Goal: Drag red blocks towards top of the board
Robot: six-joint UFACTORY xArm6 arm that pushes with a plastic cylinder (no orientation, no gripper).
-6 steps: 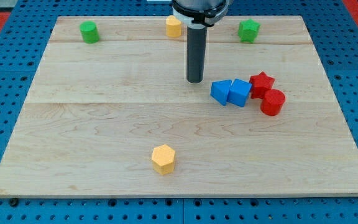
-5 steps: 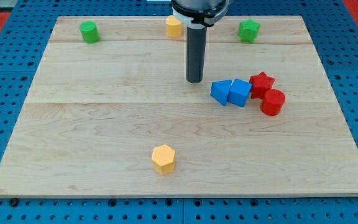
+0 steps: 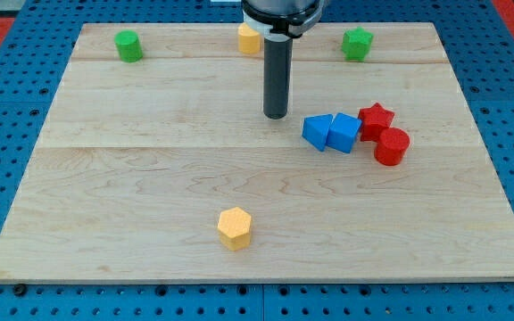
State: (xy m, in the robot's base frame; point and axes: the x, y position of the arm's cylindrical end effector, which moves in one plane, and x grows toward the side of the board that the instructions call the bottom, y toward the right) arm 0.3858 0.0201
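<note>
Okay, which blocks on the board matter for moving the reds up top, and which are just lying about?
For the job:
red star block
red cylinder block
my tip, to the view's left of the blue pair

Just lying about:
two blue blocks
green cylinder
green star
yellow blocks, top and bottom

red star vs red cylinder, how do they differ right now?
Shape: the red star has points; the red cylinder is round with a flat top.
Place: the star lies nearer the view's top, touching a blue block; the cylinder lies below and to the right of the star, apart from the blue blocks.
Distance from my tip: the star is closer, the cylinder farther.
Shared: same red, side by side, both right of my tip, neither touched by it.
</note>
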